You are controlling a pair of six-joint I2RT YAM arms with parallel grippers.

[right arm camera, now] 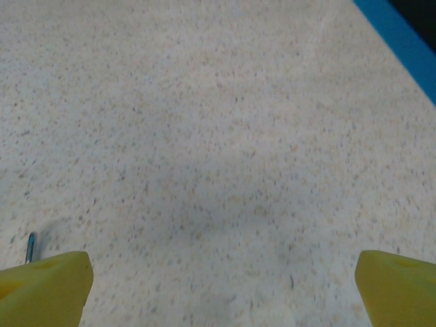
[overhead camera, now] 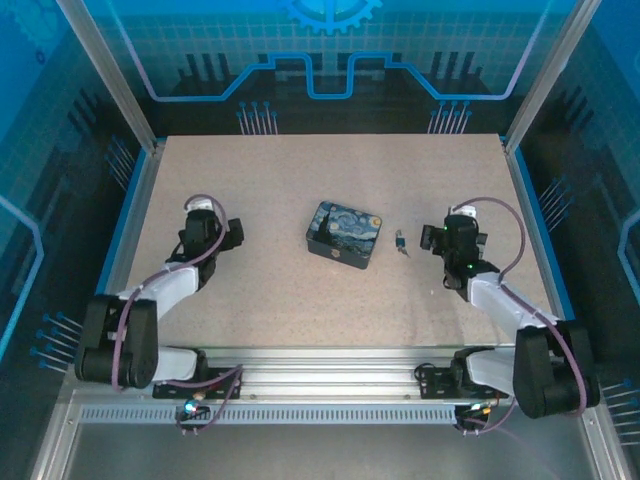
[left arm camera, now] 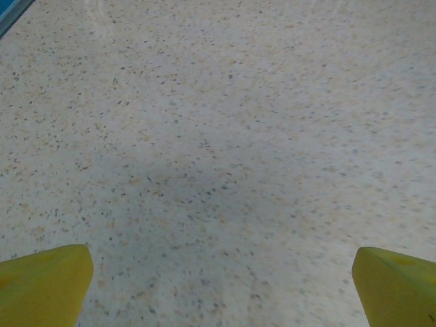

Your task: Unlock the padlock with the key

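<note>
The tiny padlock point(overhead camera: 401, 240) lies on the speckled table between the painted tin and my right gripper point(overhead camera: 458, 232). At this size I cannot tell the key apart from it. In the right wrist view my right gripper point(right arm camera: 223, 262) is open, its yellow fingertips point(right arm camera: 48, 279) wide apart over bare table. A thin dark-blue sliver point(right arm camera: 30, 246) shows just left of the left fingertip; I cannot tell what it is. My left gripper point(overhead camera: 203, 222) hovers over the left side of the table. In the left wrist view the left gripper point(left arm camera: 221, 262) is open with nothing between its fingers.
A dark-blue swirl-painted tin point(overhead camera: 343, 233) with black sides stands at the table's middle, left of the padlock. Blue-edged rails border the table point(overhead camera: 320, 310) on the left and right, with the frame posts at the far corners.
</note>
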